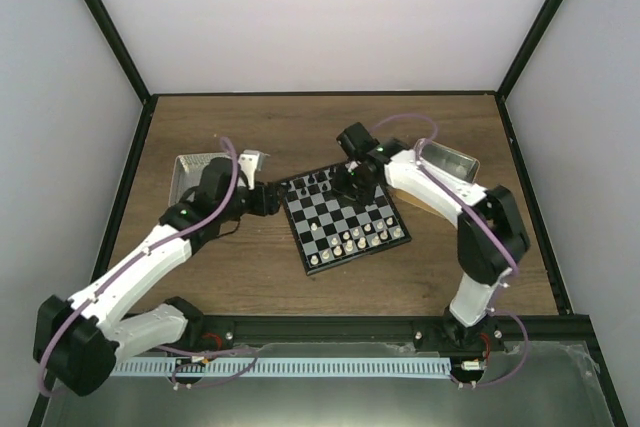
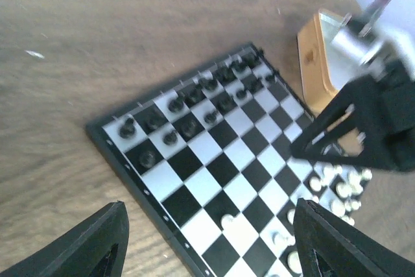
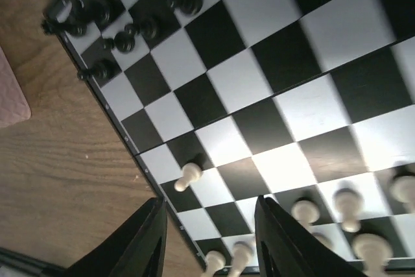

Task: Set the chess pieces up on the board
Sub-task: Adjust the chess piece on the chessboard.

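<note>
The board (image 1: 340, 215) lies at mid-table, with tiny black chessmen (image 1: 315, 185) on its far rows and cream-white chess pieces (image 1: 360, 239) on its near rows. My left gripper (image 1: 268, 197) is open and empty at the board's left edge; its wrist view shows the board (image 2: 194, 186) between the fingers (image 2: 91, 244). My right gripper (image 1: 352, 179) is open and empty above the board's far part. In the right wrist view a lone white pawn (image 3: 188, 176) stands two rows ahead of the other white pieces (image 3: 343, 202), just beyond my right gripper (image 3: 211, 244).
A pale tray (image 1: 195, 172) sits left of the board behind my left arm. A second tray (image 1: 450, 162) sits at the right and looks orange-tan in the left wrist view (image 2: 314, 63). A pink tray corner (image 3: 10, 89) shows beside the board.
</note>
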`<state>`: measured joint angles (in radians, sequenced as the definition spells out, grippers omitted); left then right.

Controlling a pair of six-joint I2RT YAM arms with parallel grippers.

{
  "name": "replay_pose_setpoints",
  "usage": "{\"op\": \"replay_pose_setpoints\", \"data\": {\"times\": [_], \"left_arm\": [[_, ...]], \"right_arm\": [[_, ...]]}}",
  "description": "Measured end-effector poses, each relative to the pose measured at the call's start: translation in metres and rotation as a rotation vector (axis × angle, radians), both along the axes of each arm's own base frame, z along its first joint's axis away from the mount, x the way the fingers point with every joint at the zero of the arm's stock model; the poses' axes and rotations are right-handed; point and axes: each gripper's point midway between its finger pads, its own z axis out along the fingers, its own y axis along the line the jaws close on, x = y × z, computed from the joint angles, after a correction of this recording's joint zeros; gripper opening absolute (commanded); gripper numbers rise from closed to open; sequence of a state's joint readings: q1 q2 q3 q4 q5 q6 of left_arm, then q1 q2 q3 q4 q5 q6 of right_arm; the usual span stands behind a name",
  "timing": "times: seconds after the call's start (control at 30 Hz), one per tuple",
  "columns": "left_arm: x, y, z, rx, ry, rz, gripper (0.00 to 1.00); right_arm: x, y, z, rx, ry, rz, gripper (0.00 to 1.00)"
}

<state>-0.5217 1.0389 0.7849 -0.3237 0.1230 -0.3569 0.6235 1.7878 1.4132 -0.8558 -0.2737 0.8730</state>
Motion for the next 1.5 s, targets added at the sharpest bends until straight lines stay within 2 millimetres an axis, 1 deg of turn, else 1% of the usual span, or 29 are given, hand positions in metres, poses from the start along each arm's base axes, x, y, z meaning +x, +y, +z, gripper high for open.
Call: {"op": "replay_pose_setpoints", "data": {"times": [0.07, 0.13, 0.17, 0.27, 0.33, 0.37, 0.43, 0.53, 0.6, 0.63, 0.9, 1.03, 1.17, 1.33, 1.43, 1.5], "left_arm": [[-0.003, -0.014, -0.014, 0.013, 0.042, -0.049, 0.71], [-0.008, -0.031, -0.031, 0.043, 0.092, -0.100, 0.69], [-0.012, -0.044, -0.040, 0.067, 0.121, -0.135, 0.68], [-0.020, -0.075, -0.063, 0.136, 0.186, -0.215, 0.64], [-0.020, -0.091, -0.077, 0.187, 0.225, -0.241, 0.61], [-0.019, -0.096, -0.085, 0.214, 0.245, -0.243, 0.61], [-0.014, -0.098, -0.100, 0.257, 0.277, -0.232, 0.61], [-0.013, -0.093, -0.120, 0.312, 0.331, -0.205, 0.57], [-0.014, -0.092, -0.129, 0.330, 0.363, -0.197, 0.55], [-0.014, -0.092, -0.132, 0.336, 0.376, -0.195, 0.54], [-0.016, -0.092, -0.156, 0.382, 0.467, -0.181, 0.38], [-0.018, -0.092, -0.160, 0.396, 0.488, -0.176, 0.32], [-0.015, -0.093, -0.160, 0.405, 0.488, -0.166, 0.30], [-0.008, -0.098, -0.161, 0.417, 0.481, -0.158, 0.17], [-0.007, -0.098, -0.163, 0.432, 0.483, -0.155, 0.14], [-0.010, -0.096, -0.165, 0.450, 0.494, -0.156, 0.11]], "right_arm": [[0.005, -0.016, 0.010, -0.022, -0.086, -0.023, 0.40], [0.010, -0.035, 0.014, -0.041, -0.151, -0.060, 0.40], [0.013, -0.048, 0.014, -0.052, -0.179, -0.088, 0.40], [0.019, -0.082, 0.007, -0.083, -0.220, -0.169, 0.40], [0.019, -0.102, 0.000, -0.102, -0.234, -0.215, 0.40], [0.017, -0.111, -0.004, -0.115, -0.235, -0.229, 0.40], [0.015, -0.119, -0.008, -0.125, -0.243, -0.237, 0.40], [0.014, -0.124, -0.009, -0.130, -0.257, -0.238, 0.40], [0.017, -0.124, -0.007, -0.126, -0.281, -0.230, 0.40], [0.017, -0.124, -0.006, -0.125, -0.289, -0.228, 0.40], [0.019, -0.129, 0.001, -0.139, -0.342, -0.227, 0.40], [0.020, -0.132, 0.007, -0.139, -0.375, -0.238, 0.40], [0.021, -0.134, 0.011, -0.137, -0.394, -0.245, 0.40], [0.018, -0.136, 0.009, -0.142, -0.395, -0.247, 0.40], [0.017, -0.138, 0.012, -0.143, -0.405, -0.251, 0.40], [0.017, -0.139, 0.013, -0.145, -0.412, -0.255, 0.40]]}}
